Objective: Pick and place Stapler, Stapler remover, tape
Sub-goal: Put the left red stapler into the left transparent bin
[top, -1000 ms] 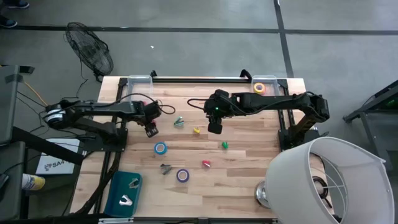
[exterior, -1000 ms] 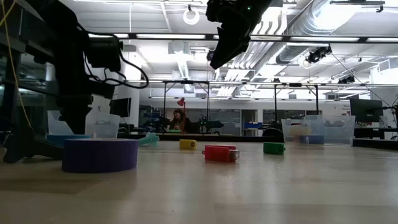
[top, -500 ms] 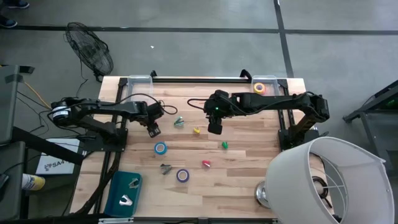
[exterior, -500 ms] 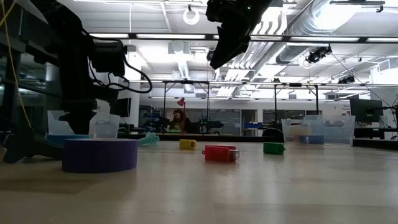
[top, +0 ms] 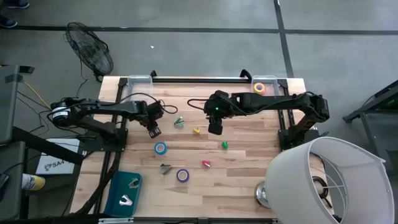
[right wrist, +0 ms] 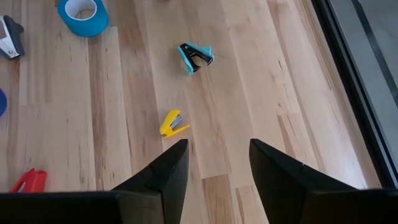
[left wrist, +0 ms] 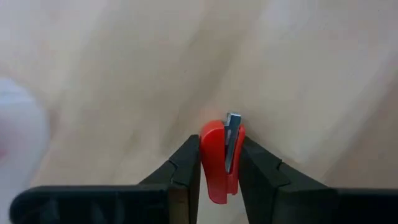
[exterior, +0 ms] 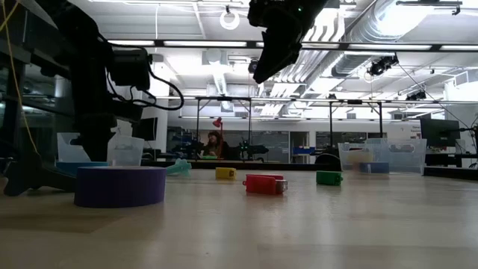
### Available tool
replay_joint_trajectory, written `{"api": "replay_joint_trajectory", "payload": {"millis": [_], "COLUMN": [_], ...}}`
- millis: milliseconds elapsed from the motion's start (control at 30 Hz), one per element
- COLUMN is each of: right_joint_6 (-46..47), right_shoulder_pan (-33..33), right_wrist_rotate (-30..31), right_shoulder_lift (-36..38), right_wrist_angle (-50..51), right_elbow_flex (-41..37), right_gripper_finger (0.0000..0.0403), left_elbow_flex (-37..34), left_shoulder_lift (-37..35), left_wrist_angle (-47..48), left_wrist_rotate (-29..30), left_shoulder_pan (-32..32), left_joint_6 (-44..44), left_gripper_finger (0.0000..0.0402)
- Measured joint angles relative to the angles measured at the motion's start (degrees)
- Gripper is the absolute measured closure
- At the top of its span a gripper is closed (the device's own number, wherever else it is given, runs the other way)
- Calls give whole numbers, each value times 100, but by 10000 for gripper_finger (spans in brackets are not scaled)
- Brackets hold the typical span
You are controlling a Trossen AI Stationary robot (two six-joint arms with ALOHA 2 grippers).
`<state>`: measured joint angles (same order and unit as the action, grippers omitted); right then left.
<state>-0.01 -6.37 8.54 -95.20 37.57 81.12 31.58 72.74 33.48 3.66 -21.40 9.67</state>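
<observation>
While L tool [left wrist: 219,163] grips, 2 tape rolls [top: 160,148]

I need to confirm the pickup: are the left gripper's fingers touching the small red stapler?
Touching. The left wrist view shows both dark fingers of the left gripper pressed against the small red stapler, no gap either side.

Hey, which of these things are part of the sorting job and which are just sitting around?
Job:
red stapler held in left gripper
yellow stapler
teal staple remover
blue tape
purple tape

Lying about:
fan
white lampshade
</observation>
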Motion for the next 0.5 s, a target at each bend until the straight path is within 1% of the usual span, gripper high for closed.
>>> {"api": "replay_joint_trajectory", "payload": {"millis": [100, 267, 333, 500], "right_joint_6": [0, 0, 0, 0], "right_shoulder_pan": [0, 0, 0, 0], "right_wrist_rotate": [2, 1, 2, 2], "right_shoulder_lift": [0, 0, 0, 0], "right_wrist_angle": [79, 108, 108, 105], "right_elbow_flex": [0, 0, 0, 0], "right_gripper_finger": [242, 242, 242, 242], "left_elbow_flex": [212, 672, 866, 1235], "left_shoulder_lift": [-289, -854, -1059, -1367], "left_wrist_angle": [324, 936, 1202, 1884], "left_wrist_rotate": [-23, 338, 598, 1593], "left_shoulder_pan": [6, 1, 4, -1], "left_joint_6": [-33, -39, -39, 233], "left_gripper_finger": [327, 322, 322, 323]}}
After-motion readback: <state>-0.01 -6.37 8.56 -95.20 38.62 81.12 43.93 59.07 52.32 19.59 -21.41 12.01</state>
